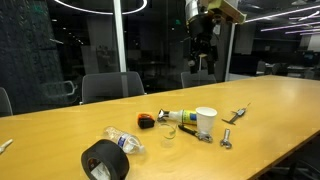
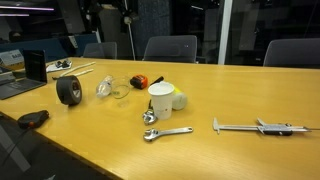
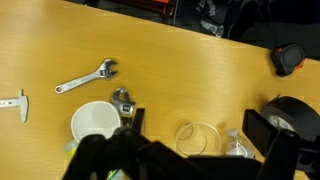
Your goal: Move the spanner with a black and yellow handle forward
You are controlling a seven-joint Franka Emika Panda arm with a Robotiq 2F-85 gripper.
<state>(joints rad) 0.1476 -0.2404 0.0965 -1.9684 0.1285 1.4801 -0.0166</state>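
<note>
The spanner lies on the wooden table right beside a white cup, silvery head up and dark handle running down under my gripper's body. It also shows next to the cup in both exterior views. My gripper hangs high above the table, well clear of everything. In the wrist view its two dark fingers stand wide apart and empty, over a clear glass.
An all-silver adjustable wrench and a caliper lie beyond the cup. A black tape roll, a crushed plastic bottle, a black-orange tape measure and a yellow-green and white tube lie nearby. Chairs stand behind the table.
</note>
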